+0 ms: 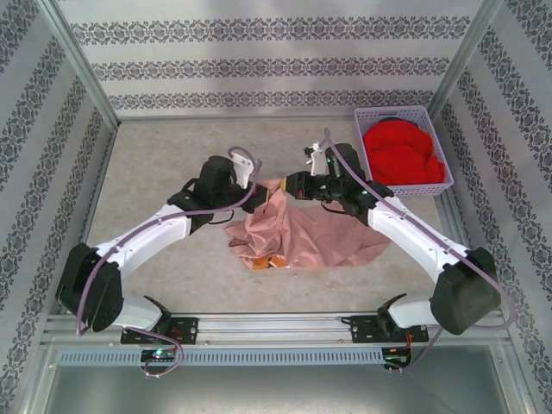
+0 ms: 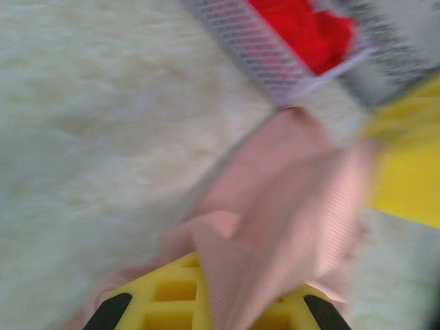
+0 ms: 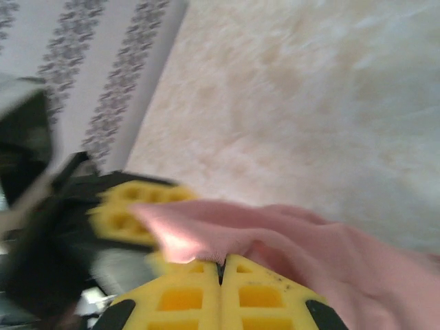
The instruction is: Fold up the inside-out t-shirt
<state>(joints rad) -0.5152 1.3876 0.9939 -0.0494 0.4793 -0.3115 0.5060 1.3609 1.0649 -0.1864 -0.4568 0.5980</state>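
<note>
Salmon-pink cotton, the t-shirt (image 1: 302, 233) lies bunched on the counter (image 1: 155, 164) from above, one edge lifted; drawing the held points apart evenly should spread it. Left wrist, blurred: left jaws clamp cloth, basket (image 2: 254, 41) beyond. Right wrist: right jaws pinch a fold over pale mottled counter, patterned wall (image 3: 103, 69) behind.

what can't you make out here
- Left wrist view: blur and the t-shirt draped over the left gripper hide how its jaws stand.
- Top view: the print is too small to read and partly tucked into bunched folds.
</note>
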